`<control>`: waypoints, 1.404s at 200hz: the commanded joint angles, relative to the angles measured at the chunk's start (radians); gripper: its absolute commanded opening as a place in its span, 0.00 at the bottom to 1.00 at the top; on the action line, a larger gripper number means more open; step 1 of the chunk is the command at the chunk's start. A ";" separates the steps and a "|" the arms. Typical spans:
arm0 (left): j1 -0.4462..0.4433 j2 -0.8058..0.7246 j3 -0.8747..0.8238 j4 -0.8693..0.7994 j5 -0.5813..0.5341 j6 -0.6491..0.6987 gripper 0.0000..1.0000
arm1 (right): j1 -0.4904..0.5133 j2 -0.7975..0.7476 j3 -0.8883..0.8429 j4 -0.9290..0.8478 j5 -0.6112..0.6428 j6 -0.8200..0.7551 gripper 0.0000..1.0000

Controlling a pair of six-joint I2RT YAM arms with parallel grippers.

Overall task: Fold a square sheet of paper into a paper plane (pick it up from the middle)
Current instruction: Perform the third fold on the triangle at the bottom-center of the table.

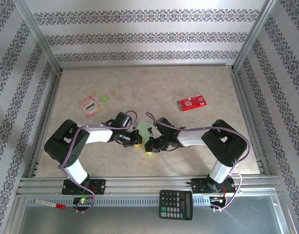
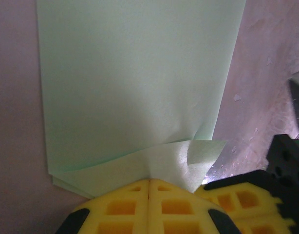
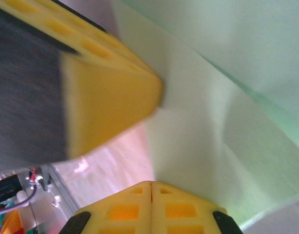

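Observation:
The square sheet of paper, light green and folded into layers, lies mid-table between my two grippers. In the left wrist view the sheet spreads away from me, and its near edge curls up into the tips of my left gripper, which is shut on it. A small corner flap stands beside the right gripper's yellow pad. In the right wrist view the sheet runs down to the tips of my right gripper, shut on its edge. The left gripper's yellow finger sits close above. From above, the left gripper and right gripper nearly touch.
A red-and-white packet lies at the back right. An orange packet and a tiny green disc lie at the back left. A calculator and a red-capped marker rest on the front rail. Metal frame rails border the table.

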 commanded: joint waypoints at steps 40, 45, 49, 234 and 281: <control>0.022 0.025 -0.016 -0.143 -0.139 0.017 0.00 | 0.004 -0.019 -0.142 0.023 0.019 -0.004 0.01; 0.026 0.024 -0.012 -0.145 -0.136 0.019 0.00 | 0.004 -0.019 -0.149 0.022 0.020 -0.002 0.00; 0.029 0.023 -0.010 -0.147 -0.135 0.022 0.00 | 0.004 -0.019 -0.154 0.023 0.021 -0.001 0.00; 0.268 -0.081 0.091 -0.190 -0.077 0.075 0.18 | 0.033 -0.154 0.013 -0.026 0.177 -0.008 0.14; 0.245 0.021 0.110 -0.170 -0.060 0.082 0.12 | -0.011 -0.162 0.013 -0.030 0.172 0.013 0.15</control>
